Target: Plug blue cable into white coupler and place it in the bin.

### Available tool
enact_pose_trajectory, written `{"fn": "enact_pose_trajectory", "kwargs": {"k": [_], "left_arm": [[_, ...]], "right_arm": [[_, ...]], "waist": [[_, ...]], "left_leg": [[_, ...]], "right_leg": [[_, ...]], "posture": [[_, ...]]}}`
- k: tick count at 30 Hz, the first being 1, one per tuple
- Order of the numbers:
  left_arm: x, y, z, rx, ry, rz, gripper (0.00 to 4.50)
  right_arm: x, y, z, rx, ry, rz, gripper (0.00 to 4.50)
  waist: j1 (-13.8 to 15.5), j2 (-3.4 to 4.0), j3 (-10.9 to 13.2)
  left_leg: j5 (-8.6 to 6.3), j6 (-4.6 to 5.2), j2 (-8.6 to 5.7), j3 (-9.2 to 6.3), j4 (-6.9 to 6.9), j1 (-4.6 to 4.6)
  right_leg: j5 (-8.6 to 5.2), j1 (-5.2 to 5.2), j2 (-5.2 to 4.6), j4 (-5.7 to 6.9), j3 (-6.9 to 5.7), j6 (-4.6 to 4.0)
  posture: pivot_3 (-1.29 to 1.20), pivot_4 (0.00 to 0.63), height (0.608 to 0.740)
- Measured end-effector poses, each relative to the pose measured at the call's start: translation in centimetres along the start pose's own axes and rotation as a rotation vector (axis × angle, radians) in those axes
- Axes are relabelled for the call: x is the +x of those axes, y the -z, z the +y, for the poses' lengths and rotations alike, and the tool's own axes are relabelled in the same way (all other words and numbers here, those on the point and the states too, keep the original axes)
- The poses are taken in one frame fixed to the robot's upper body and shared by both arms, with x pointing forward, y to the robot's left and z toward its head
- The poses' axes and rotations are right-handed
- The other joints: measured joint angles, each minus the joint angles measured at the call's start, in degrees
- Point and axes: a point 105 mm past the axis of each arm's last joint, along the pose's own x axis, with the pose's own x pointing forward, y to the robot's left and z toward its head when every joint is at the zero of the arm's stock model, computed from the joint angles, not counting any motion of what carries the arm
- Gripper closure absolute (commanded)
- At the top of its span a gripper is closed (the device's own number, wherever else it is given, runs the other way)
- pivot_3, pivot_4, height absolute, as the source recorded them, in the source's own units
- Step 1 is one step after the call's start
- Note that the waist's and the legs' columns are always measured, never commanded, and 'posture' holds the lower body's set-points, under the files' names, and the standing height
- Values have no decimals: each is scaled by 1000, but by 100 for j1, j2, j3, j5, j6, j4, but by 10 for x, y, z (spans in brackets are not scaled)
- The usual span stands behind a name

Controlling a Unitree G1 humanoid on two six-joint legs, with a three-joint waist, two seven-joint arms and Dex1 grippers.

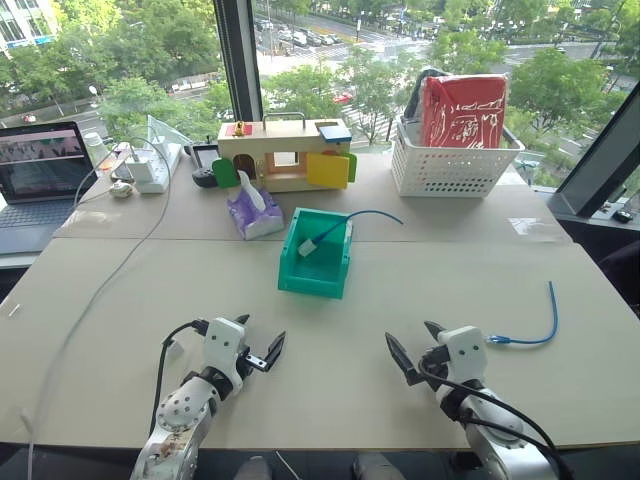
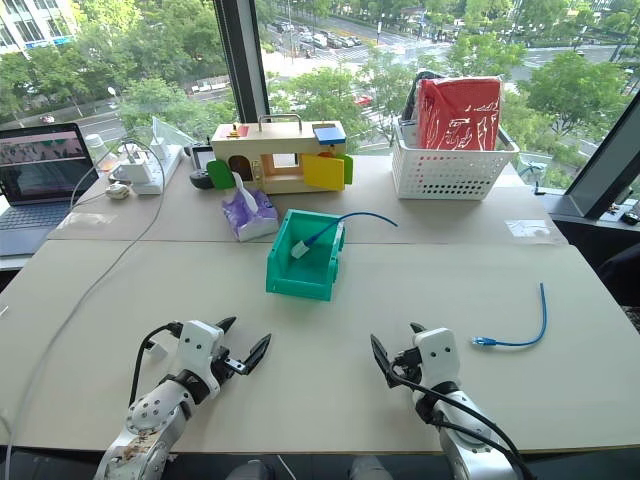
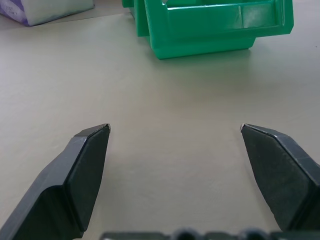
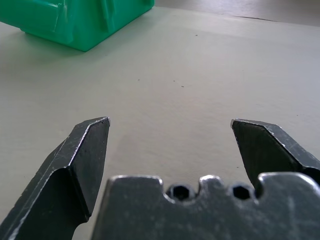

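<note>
The blue cable [image 1: 536,334] lies curved on the table at the right, its clear plug just right of my right gripper [image 1: 413,342]. That gripper is open and empty. My left gripper [image 1: 259,336] is open too, with only bare table between its fingers [image 3: 90,165]. The teal-green bin [image 1: 312,281] stands at mid-table ahead of both grippers. Another blue cable [image 1: 365,214] hangs over the bin's rim, its white end block [image 1: 308,247] inside. A tiny white piece [image 1: 172,348], possibly the white coupler, lies beside my left arm.
A white lattice basket [image 1: 450,172] with a red bag stands at the back right. A wooden toy house [image 1: 285,152] and a purple tissue pack [image 1: 252,213] sit behind the bin. A laptop [image 1: 40,170], a white adapter [image 1: 145,168] and a long pale cord [image 1: 110,275] occupy the left.
</note>
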Motion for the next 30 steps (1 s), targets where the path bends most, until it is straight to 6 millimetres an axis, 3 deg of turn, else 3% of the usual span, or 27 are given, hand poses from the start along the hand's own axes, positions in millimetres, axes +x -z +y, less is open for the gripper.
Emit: {"fn": "enact_pose_trajectory", "kwargs": {"k": [2,6,9,12,16,22,30], "left_arm": [[0,0,-1,1,8,0,12],[12,-10,-18,5,283,-10,12],[16,-29,-36,-47,495,-59,12],[16,-40,-49,-8,659,-54,12],[11,-34,-64,60,816,34,12],[9,-45,-64,163,952,100,12],[-10,-55,-73,212,1088,113,12]], "right_arm": [[0,0,0,3,0,-1,14],[-4,-12,-7,81,-49,-49,14],[-10,-25,-14,-19,-183,-43,14],[-12,-29,-54,-97,-164,3,14],[-22,-40,-115,-204,-51,39,14],[-41,-49,-181,-280,29,145,14],[-51,-31,-169,-233,-221,296,14]], "waist": [[0,0,0],[10,2,4],[-39,-15,15],[-31,-17,17],[-17,-15,23],[-19,-18,26],[-38,-4,37]], "left_leg": [[0,0,0,0,0,0],[3,-3,-4,-5,12,-34],[2,-2,-4,-6,14,-52],[1,2,-4,-8,8,-48],[0,4,-6,-9,5,-49],[0,6,-7,-9,14,-45],[-8,20,-8,-10,23,-39]], "right_leg": [[0,0,0,0,0,0],[-7,-21,0,0,-3,-14],[15,-25,-1,-12,-3,25],[17,-23,1,-12,-5,22],[21,-23,0,-15,-5,13],[21,-13,0,-17,-4,21],[23,5,-1,-22,-4,18]], "posture": [[0,150,734],[0,150,734],[0,150,734],[0,150,734],[0,150,734],[0,150,734],[0,150,734]]}}
